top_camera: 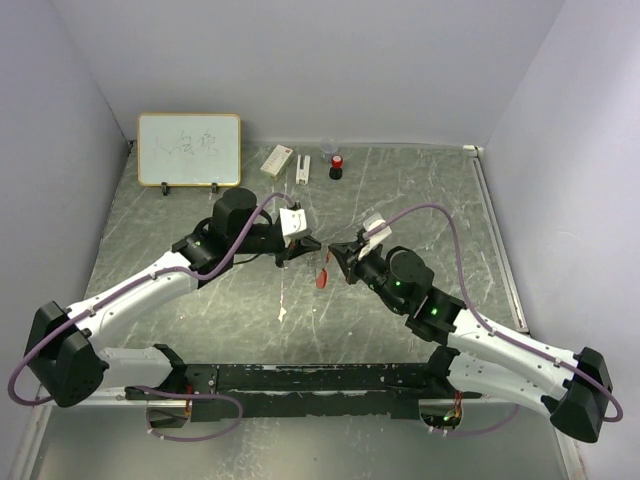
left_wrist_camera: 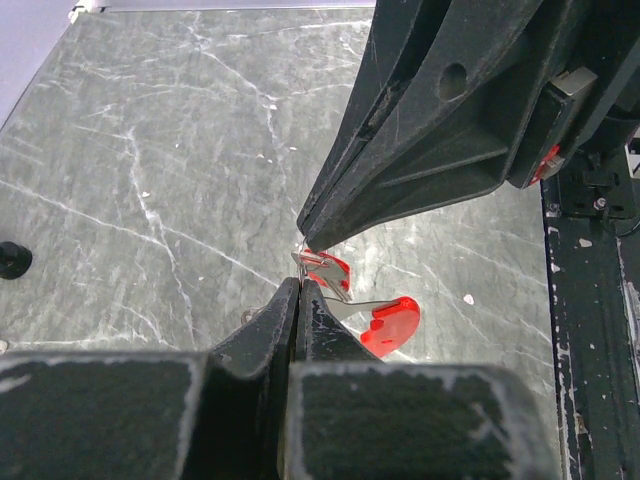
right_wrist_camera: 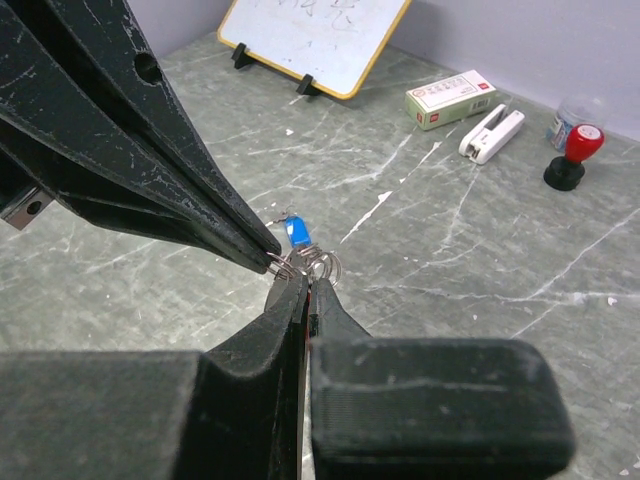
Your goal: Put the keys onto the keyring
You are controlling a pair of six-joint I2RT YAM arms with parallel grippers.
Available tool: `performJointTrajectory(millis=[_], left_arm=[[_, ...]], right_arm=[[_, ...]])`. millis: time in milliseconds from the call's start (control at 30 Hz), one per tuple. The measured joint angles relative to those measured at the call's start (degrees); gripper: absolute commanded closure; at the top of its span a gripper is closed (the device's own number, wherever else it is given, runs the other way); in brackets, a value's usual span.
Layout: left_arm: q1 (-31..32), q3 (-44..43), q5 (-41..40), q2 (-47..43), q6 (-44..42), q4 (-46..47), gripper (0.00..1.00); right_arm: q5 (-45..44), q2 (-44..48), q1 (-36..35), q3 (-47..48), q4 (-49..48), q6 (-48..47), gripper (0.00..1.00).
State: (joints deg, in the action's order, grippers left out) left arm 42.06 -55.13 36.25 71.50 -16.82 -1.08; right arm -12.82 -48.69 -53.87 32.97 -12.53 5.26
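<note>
Both grippers meet tip to tip above the middle of the table. My left gripper (top_camera: 310, 243) (left_wrist_camera: 300, 285) is shut on a coil of the keyring's metal ring (right_wrist_camera: 327, 266) (left_wrist_camera: 308, 260). My right gripper (top_camera: 333, 252) (right_wrist_camera: 308, 280) is shut too, with a red sliver between its fingers. That sliver looks like the keyring's strap, and the ring sits right at its tips. The blue key (right_wrist_camera: 297, 233) hangs at the ring just beyond the tips. Whether it is threaded on, I cannot tell. A red piece on a silver stem (left_wrist_camera: 390, 325) (top_camera: 322, 273) dangles under the ring. It may be the red key or the strap's end.
Along the back wall stand a whiteboard (top_camera: 189, 150), a white box (top_camera: 277, 160), a small white clip-like tool (top_camera: 302, 168) and a red-and-black stamp (top_camera: 336, 165). A black rail (top_camera: 300, 378) with the arm bases runs along the near edge. Walls close in both sides.
</note>
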Motion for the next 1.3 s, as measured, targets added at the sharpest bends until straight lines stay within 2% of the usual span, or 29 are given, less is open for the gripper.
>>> performJointTrajectory(millis=[367, 833, 1233, 1300], left_arm=[[0.37, 1.14, -1.36, -1.57, 1.46, 2.32, 0.93], [0.52, 7.58, -3.23, -4.55, 6.88, 13.46, 0.93], [0.52, 8.68, -4.63, -5.42, 9.01, 17.62, 0.93], [0.52, 9.03, -4.85, -5.68, 9.25, 18.03, 0.93]], right_arm=[[-0.68, 1.31, -0.22, -0.90, -0.46, 0.74, 1.00], [-1.31, -1.05, -0.24, -1.20, -2.60, 2.89, 1.00], [-1.09, -2.43, -0.22, -0.07, -3.69, 3.91, 1.00], [-1.05, -2.29, -0.22, -0.07, -3.69, 4.00, 0.96]])
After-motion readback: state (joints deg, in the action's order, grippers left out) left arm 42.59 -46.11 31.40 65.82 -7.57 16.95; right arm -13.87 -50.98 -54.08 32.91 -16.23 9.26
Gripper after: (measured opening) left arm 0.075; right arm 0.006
